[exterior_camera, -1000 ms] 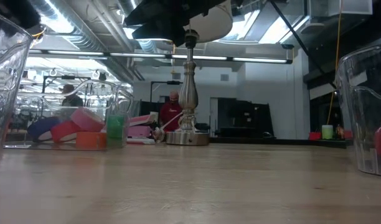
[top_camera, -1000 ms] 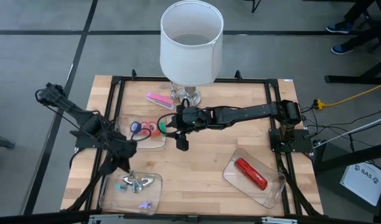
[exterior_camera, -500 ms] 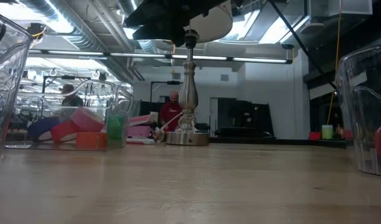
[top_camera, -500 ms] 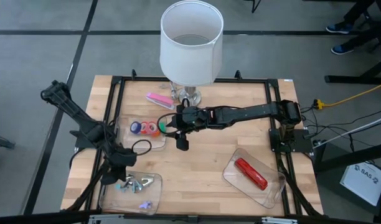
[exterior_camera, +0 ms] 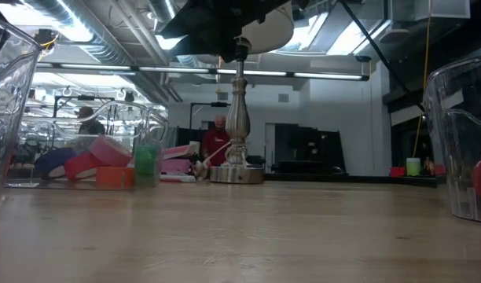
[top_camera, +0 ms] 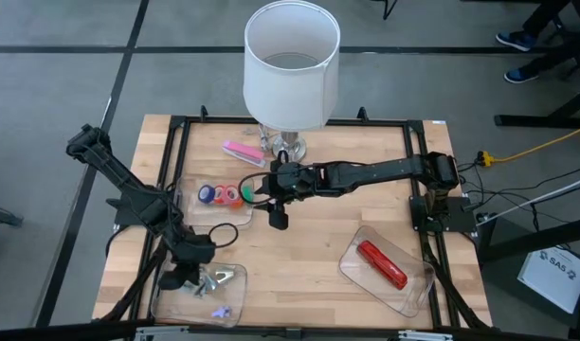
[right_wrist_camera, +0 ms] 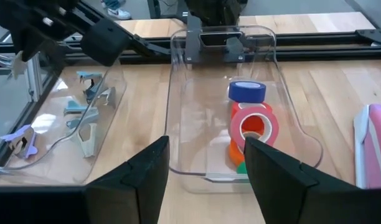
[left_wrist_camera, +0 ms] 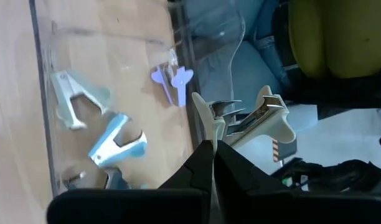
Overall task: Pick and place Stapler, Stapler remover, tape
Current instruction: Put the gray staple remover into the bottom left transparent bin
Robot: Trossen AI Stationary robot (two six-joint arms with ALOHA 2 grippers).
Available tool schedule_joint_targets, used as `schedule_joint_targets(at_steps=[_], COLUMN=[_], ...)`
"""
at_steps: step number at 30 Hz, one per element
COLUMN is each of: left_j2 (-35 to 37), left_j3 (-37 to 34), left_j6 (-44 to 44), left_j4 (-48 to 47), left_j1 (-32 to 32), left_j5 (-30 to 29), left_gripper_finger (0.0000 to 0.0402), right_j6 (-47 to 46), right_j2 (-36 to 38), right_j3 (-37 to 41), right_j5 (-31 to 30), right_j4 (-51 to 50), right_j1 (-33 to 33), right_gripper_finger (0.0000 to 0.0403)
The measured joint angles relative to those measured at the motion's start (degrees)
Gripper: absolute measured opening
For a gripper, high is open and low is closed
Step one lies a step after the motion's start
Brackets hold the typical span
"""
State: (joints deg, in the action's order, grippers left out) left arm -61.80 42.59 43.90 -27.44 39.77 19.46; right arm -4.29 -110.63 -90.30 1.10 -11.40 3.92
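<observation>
Two hands: the left hand (left_wrist_camera: 212, 155), clamped on a white staple remover (left_wrist_camera: 253, 121), should open only once above its tray (top_camera: 235, 289); the right hand (right_wrist_camera: 206, 158) hung spread, empty.

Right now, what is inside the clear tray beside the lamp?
The clear tray holds tape rolls: a blue roll, a red roll, with an orange roll and a green roll mostly covered beneath it. A pink roll lies against the red one.

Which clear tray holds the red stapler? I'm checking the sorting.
The clear tray at the table's front right holds the red stapler; the others hold tape rolls and staple removers.
</observation>
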Motion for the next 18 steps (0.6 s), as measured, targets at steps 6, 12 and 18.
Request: schedule_joint_targets(at_steps=[6, 12, 18], left_j2=[-0.02, 0.46, 0.96], left_j3=[0.02, 0.00, 0.01], left_j6=[-3.32, -2.75, -2.95], left_j4=[2.73, 2.44, 2.37], left_j1=[0.00, 0.00, -0.11], left_j5=[-3.32, -4.18, -4.59], left_gripper_finger=[0.0010, 0.0026, 0.0050], right_j6=[0.02, 0.04, -0.01], right_j2=[0.00, 0.00, 0.00], right_j3=[0.00, 0.00, 0.00], right_j5=[0.00, 0.00, 0.00], right_j4=[-0.20, -0.18, -0.18], right_j1=[0.00, 0.00, 0.00], right_gripper_finger=[0.0208, 0.0208, 0.0208])
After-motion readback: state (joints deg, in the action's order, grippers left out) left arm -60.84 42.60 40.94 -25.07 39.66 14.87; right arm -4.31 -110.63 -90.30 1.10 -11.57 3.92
